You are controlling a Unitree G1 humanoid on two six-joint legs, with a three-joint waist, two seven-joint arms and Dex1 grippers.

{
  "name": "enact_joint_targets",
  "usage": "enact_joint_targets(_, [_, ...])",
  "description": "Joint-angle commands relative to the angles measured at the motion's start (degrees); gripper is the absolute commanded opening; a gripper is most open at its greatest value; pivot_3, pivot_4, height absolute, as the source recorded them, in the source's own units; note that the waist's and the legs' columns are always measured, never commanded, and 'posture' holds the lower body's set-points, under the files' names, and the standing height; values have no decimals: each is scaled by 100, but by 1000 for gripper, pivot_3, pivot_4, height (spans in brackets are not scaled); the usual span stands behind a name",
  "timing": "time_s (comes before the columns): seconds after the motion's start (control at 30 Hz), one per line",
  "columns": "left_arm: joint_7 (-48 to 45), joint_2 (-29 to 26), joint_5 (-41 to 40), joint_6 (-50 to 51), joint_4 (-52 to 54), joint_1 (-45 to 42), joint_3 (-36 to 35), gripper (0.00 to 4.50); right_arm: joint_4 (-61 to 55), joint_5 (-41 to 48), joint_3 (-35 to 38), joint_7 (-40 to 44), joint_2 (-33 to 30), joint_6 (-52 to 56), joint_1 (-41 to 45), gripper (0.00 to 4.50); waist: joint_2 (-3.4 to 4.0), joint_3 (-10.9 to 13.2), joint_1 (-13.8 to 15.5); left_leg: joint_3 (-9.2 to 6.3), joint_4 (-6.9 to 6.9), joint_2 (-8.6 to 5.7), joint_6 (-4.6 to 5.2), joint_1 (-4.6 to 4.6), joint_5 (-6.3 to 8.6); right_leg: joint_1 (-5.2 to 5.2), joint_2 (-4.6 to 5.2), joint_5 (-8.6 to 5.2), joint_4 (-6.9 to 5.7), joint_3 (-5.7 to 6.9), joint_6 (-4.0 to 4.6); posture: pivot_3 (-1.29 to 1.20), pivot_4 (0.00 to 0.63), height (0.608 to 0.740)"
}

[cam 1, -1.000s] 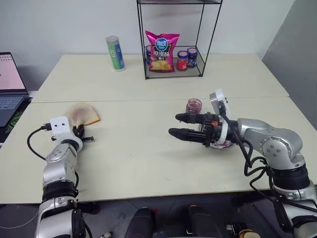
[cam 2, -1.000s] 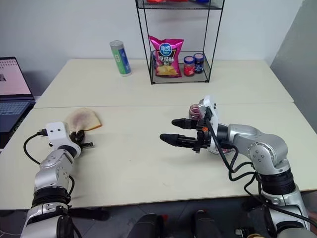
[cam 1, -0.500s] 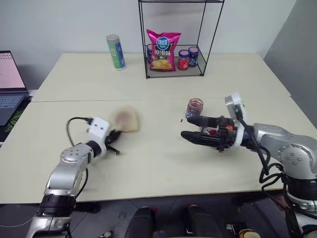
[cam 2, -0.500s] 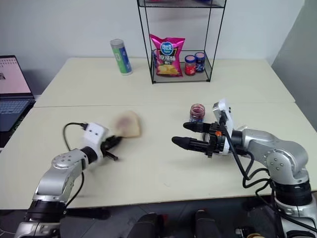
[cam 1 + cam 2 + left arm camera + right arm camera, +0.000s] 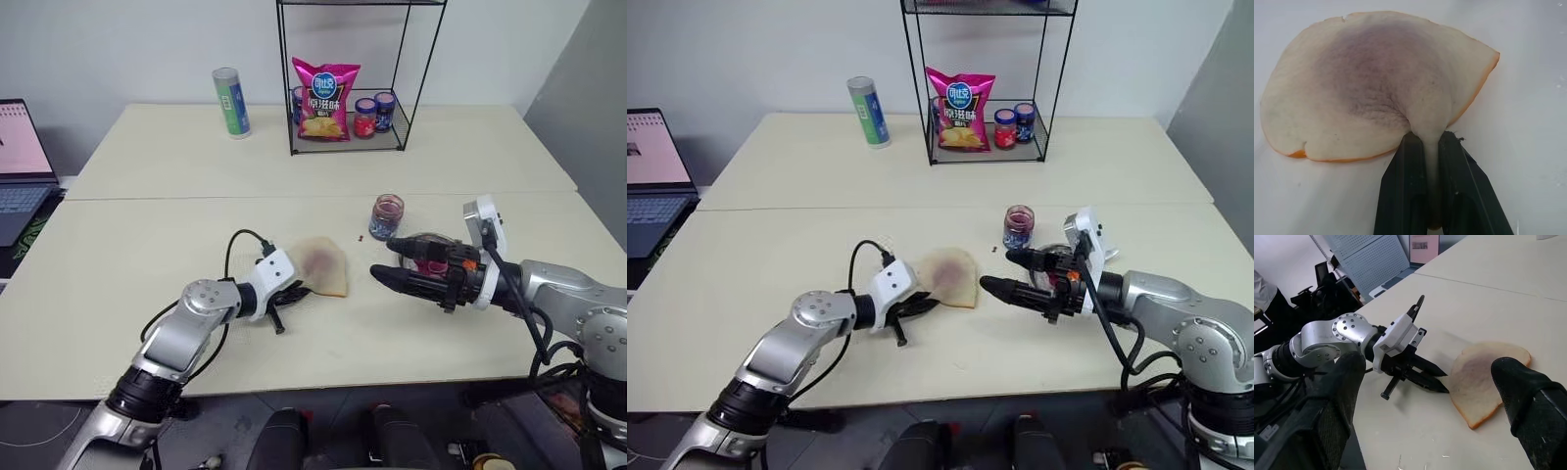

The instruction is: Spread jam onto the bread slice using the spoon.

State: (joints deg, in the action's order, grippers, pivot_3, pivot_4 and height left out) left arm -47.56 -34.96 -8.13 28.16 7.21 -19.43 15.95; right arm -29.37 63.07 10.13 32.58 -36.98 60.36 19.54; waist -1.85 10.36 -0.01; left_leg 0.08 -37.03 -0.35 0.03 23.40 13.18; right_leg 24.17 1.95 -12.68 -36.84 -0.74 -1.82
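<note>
While your left gripper (image 5: 1431, 147) pinches the bread slice (image 5: 321, 264) by its edge, lay it flat at nine o'clock of the spread-open right gripper (image 5: 392, 261).

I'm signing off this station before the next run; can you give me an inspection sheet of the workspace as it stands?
Surface: pale table, dark crumbs by the open jar.
Job's things: bread slice flat on the table, purplish stain in its middle; spoon not made out.
Clutter: open jam jar; round steel dish behind the right gripper.
Grippers: left gripper shut on the bread slice's edge; right gripper open, holding nothing, just beside the slice.
Cables: black cable looping from the left wrist.
Surroundings: wire rack holding a chip bag and three jars; green can; laptop.
</note>
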Motion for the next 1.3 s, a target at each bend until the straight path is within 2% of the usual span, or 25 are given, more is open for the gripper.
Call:
enact_joint_targets(0.03, [-256,-62,89,-63,142,-12,199,12,-237,182,196,-69,-70,-116,-30,4500,0,0,-3,-1,0,1,0,-1,0,0,-2,-1,-2,0,2,0,150,740])
enact_joint_targets(0.23, [-497,-261,159,-59,284,113,216,12,-172,177,180,-63,-116,-162,-47,4500,0,0,-6,1,-1,3,0,-6,0,-3,-6,-2,-2,-2,2,0,150,740])
enact_joint_targets(0.27, [-547,-312,155,-60,330,136,211,651,-145,166,174,-48,-124,-171,-42,4500,0,0,-8,2,0,3,0,-5,0,-3,-6,-2,-1,-3,2,0,150,740])
enact_joint_targets(0.63, [-461,-397,309,-156,256,3,18,2961,164,-117,156,134,-293,-355,-96,4500,0,0,-6,1,-1,3,0,-6,0,-3,-6,-3,-2,-2,2,0,150,740])
enact_joint_targets(0.87, [-452,-608,386,-133,390,89,-106,4393,226,-76,634,100,-549,-373,-487,4500,0,0,-6,1,0,3,0,-6,0,-3,-6,-3,-3,-3,2,0,150,740])
enact_joint_targets(1.03, [-656,-1228,224,50,779,538,-535,4484,601,-128,1589,49,-778,-418,-1245,4500,0,0,-6,2,3,4,0,-6,0,-2,-6,-4,-2,-4,4,0,150,740])
enact_joint_targets(1.13, [-909,-1668,49,13,988,762,-897,4484,1047,-188,2158,-500,-435,-643,-1418,4500,0,0,-17,5,4,6,0,-12,0,-2,-7,-6,-6,-6,8,0,150,740])
enact_joint_targets(1.2, [-999,-1681,-156,-75,1080,718,-1071,4484,1303,-164,2336,-797,-205,-709,-1397,4500,2,0,-15,8,3,13,0,-20,0,-7,-15,-23,-7,-9,36,0,150,740])
enact_joint_targets(1.3, [-994,-1285,-712,209,1237,361,-1255,4484,1696,-71,2409,-1011,75,-732,-1284,4500,1,1,-1,9,3,11,0,-23,0,-12,-15,-25,-5,-11,40,0,150,740])
